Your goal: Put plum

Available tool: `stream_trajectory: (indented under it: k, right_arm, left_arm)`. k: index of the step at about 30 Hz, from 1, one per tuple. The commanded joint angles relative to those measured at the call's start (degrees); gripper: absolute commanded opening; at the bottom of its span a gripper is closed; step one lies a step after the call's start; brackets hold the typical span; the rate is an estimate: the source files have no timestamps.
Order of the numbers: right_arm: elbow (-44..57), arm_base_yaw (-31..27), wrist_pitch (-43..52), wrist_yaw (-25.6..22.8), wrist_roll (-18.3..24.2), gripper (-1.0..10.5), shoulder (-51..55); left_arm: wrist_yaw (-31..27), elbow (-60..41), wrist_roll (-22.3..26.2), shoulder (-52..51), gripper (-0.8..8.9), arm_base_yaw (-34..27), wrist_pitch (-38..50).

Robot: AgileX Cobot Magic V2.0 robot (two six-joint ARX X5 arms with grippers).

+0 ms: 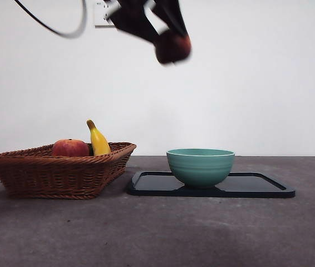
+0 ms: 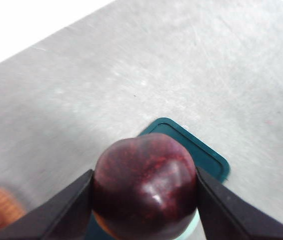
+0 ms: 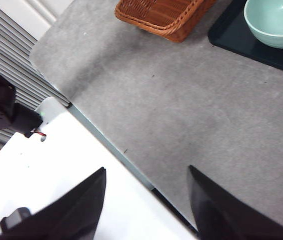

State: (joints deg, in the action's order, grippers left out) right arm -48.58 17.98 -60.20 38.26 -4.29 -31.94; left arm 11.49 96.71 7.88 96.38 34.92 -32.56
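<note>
Grey matte table [image 1: 163,233] fills the lower front view, white wall behind. Brown woven wicker basket [image 1: 57,172] sits on the table's left part in the front view, holding a red-orange round fruit [image 1: 70,148] and a yellow banana [image 1: 98,142] that leans up above the rim, the two just beside each other. Flat black rectangular tray [image 1: 257,186] lies just beside the basket, apart from it. Teal-green ceramic bowl [image 1: 200,167] stands upright on the tray, toward the tray's basket-side half.

Left gripper [image 2: 145,200] is high in the air near the top of the front view, above the gap between basket and bowl, blurred. Its two black jaws are clamped on the glossy dark purple-maroon round plum [image 2: 145,192], one jaw on each side. The plum [image 1: 172,48] is well clear of the table; the left wrist view shows a tray corner below it.

Right gripper [image 3: 146,210] waits at the table's edge, well apart from basket and tray, jaws apart and holding nothing.
</note>
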Motion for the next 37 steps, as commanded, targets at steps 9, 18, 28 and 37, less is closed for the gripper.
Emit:
stream_trajectory:
  k: [9, 18, 28, 37]
  right_arm:
    - [-0.37, 0.26, 0.61, 2.93, 1.73, 2.6, -0.13]
    - [-0.37, 0.26, 1.66, 7.04, 1.79, 2.6, -0.11]
    - [-0.37, 0.26, 1.9, 6.95, 1.79, 2.6, -0.11]
    - [-0.37, 0.26, 1.92, 6.93, 1.77, 2.6, -0.13]
  left_arm:
    - [-0.09, 1.09, -1.09, -9.9, 2.1, -6.73, -16.39]
    - [-0.07, -6.73, -1.09, -9.88, 2.14, -10.93, -16.96]
    - [-0.2, -26.25, -1.16, -9.88, 2.14, -14.47, -0.11]
    - [-3.56, -39.3, -1.03, -9.86, 2.13, -18.21, 13.03]
